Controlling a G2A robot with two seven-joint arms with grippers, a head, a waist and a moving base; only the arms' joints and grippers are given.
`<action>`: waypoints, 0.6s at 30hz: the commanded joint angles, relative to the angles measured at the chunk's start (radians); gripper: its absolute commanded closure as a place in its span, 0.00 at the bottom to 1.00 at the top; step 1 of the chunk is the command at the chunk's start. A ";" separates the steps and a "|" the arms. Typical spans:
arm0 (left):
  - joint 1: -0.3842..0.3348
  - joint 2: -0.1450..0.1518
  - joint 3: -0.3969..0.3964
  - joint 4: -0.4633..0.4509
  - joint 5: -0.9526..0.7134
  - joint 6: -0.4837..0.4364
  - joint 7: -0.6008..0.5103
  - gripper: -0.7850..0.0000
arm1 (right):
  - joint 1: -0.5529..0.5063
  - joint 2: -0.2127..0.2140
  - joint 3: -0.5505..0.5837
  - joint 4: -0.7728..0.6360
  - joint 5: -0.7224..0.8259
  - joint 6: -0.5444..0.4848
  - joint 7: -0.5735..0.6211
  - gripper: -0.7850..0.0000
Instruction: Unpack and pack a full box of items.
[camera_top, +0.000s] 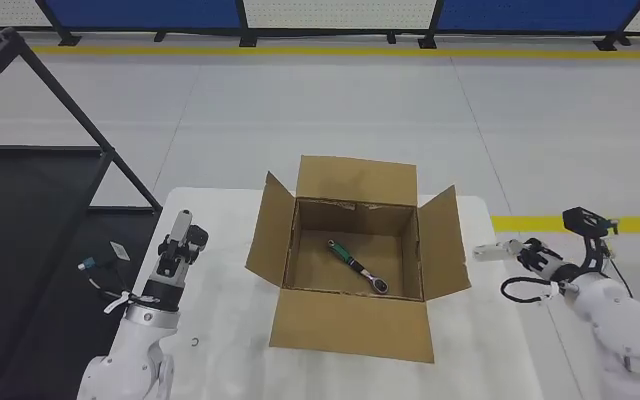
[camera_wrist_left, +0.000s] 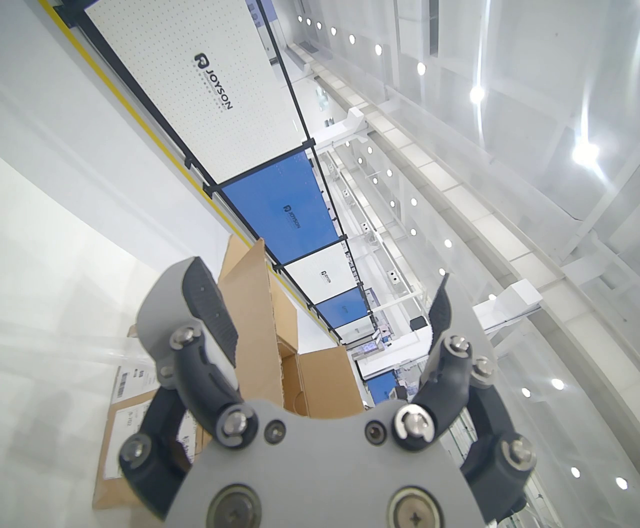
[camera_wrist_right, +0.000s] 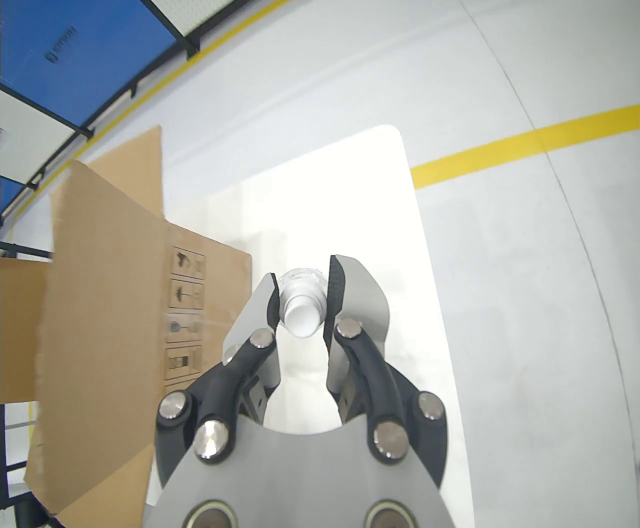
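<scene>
An open cardboard box (camera_top: 350, 325) sits in the middle of a white table (camera_top: 220, 300) with all four flaps spread. On its floor lies a green-handled ratchet wrench (camera_top: 357, 267), its long axis running diagonally from the back left toward the front right corner.

The right gripper (camera_wrist_right: 304, 280) hovers by the table's right edge, just outside the box's right flap. Its jaws are closed snugly on a small clear bottle (camera_wrist_right: 300, 312) with a white cap, which lies in line with the fingers and points toward that flap.

The left gripper (camera_wrist_left: 320, 282) stands near the table's left edge, tilted upward, its jaws spread wide and holding nothing. It looks like the free one for the wrench.

Bare table flanks the box on both sides. The raised flaps are probably what either arm must clear.
</scene>
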 joint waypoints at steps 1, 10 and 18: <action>0.000 0.000 0.000 0.000 0.000 0.000 0.000 0.00 | 0.025 0.003 -0.022 0.046 -0.037 0.013 0.025 1.00; 0.000 0.000 0.000 0.000 0.000 0.000 0.000 0.00 | 0.096 0.008 -0.104 0.158 -0.105 0.019 0.075 1.00; 0.000 0.000 0.000 0.000 0.000 0.000 0.000 0.00 | 0.145 0.008 -0.172 0.220 -0.155 0.028 0.082 0.85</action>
